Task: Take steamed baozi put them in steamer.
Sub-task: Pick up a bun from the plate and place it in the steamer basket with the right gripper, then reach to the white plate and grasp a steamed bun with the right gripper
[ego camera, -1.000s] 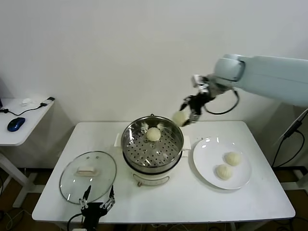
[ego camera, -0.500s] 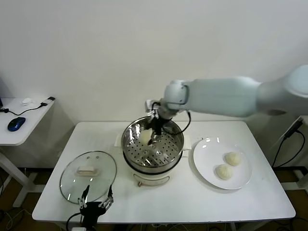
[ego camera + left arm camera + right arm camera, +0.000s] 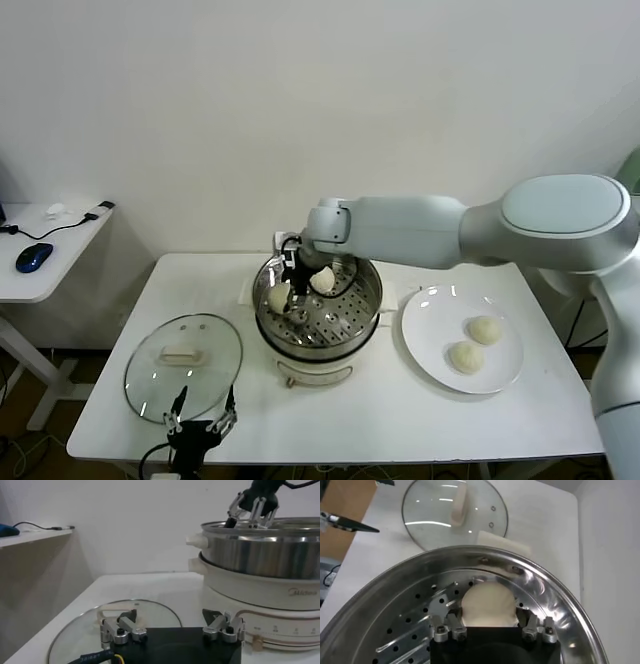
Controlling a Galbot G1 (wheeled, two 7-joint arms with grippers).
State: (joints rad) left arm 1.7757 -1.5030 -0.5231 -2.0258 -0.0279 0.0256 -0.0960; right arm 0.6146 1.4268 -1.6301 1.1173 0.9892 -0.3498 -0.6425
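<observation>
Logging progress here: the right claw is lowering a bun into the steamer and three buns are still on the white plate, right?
Not quite: the plate holds two buns, as the head view shows. The right claw does hold a bun inside the steamer.

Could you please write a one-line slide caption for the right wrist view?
Right gripper holds a baozi low inside the steamer, glass lid beyond.

Two pale buns are sitting in the steel steamer (image 3: 318,305), one (image 3: 279,297) at its left wall, one (image 3: 323,281) farther back; two more (image 3: 485,329) (image 3: 465,357) are lying outside to its right.
</observation>
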